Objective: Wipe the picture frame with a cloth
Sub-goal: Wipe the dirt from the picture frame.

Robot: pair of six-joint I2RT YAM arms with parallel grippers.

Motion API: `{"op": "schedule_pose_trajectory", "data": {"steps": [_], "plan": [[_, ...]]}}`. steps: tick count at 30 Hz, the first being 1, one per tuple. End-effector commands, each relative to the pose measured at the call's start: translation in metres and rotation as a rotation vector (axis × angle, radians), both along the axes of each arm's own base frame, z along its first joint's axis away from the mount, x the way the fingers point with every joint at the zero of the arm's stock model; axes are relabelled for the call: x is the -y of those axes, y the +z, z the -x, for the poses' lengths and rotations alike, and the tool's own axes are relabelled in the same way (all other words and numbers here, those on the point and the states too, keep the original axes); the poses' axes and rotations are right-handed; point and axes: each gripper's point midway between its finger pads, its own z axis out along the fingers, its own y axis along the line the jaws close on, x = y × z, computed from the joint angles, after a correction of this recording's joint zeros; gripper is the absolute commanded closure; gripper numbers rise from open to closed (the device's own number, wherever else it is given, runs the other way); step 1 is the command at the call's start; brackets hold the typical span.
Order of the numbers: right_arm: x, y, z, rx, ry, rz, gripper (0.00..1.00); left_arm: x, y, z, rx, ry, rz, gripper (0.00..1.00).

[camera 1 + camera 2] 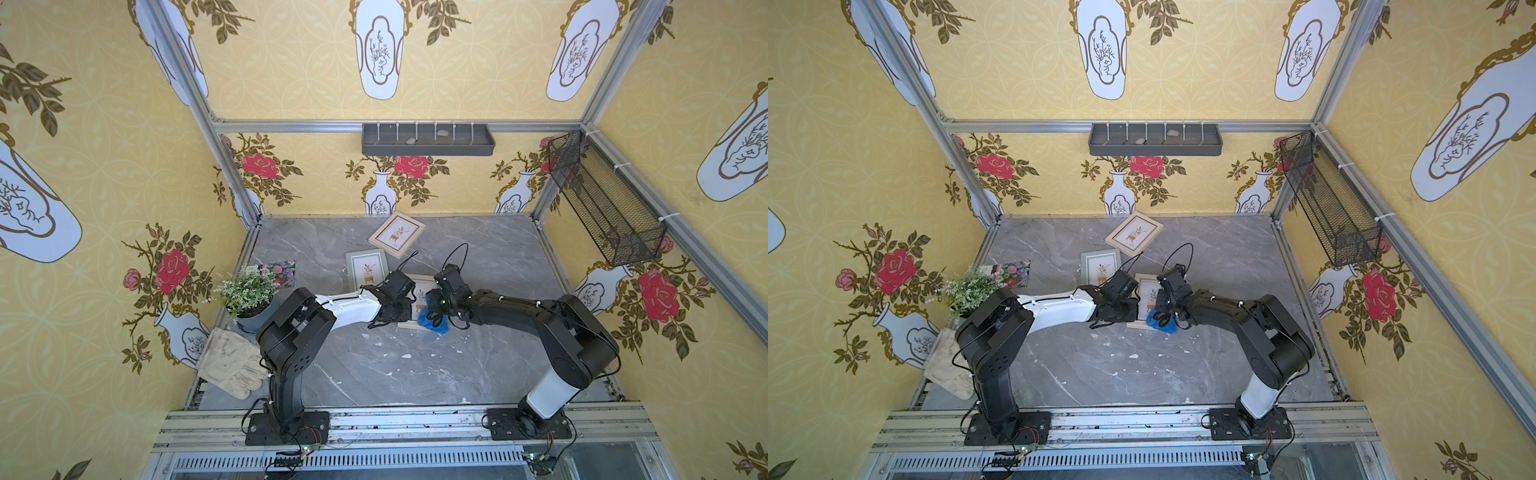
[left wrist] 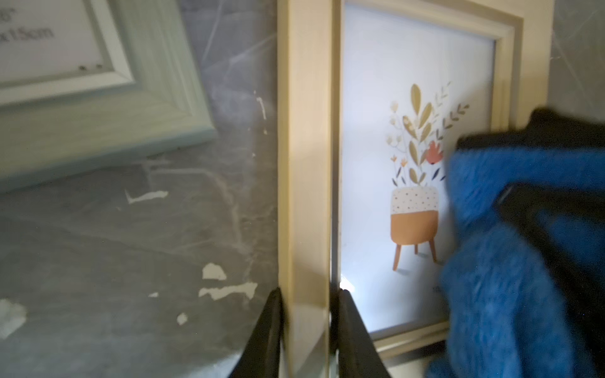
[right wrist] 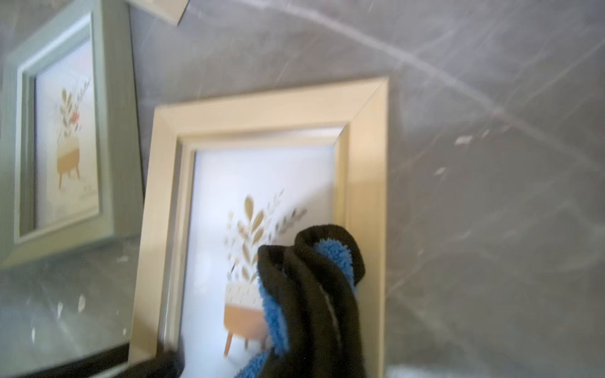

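Here the left tool (image 2: 309, 294) is nearly closed. Its two black fingers (image 2: 271, 327) pinch one long side rail of the cream picture frame (image 2: 307, 163), one finger on the rail's outer edge and the other on the glass side. The frame lies on the grey marble counter (image 1: 374, 365) and stretches forward from that tool. The right tool (image 1: 435, 312) is shut tight on the bunched blue cloth (image 3: 334, 255). The cloth hangs under it and rests against the frame's glass over the printed potted plant, close to the rail opposite the one the left tool pinches. In both top views the two tools face each other across the frame, with the cloth (image 1: 1163, 324) directly beneath the right tool. A green frame (image 1: 368, 268) lies just beyond the left tool, apart from the held frame.
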Motion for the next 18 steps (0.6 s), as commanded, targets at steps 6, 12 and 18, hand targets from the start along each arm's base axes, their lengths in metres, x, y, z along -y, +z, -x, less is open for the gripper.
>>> {"op": "schedule_pose_trajectory", "data": {"steps": [6,12,18], "plan": [[0.017,-0.016,-0.017,-0.059,0.011,0.061,1.0,-0.033,-0.022,0.027,-0.113,0.019,-0.126,0.96],[0.006,-0.026,0.055,-0.149,0.024,0.035,1.0,-0.029,-0.022,0.026,-0.114,0.014,-0.116,0.96],[0.015,-0.027,0.033,-0.133,-0.016,0.031,1.0,-0.03,-0.021,0.027,-0.113,0.009,-0.117,0.96]]}}
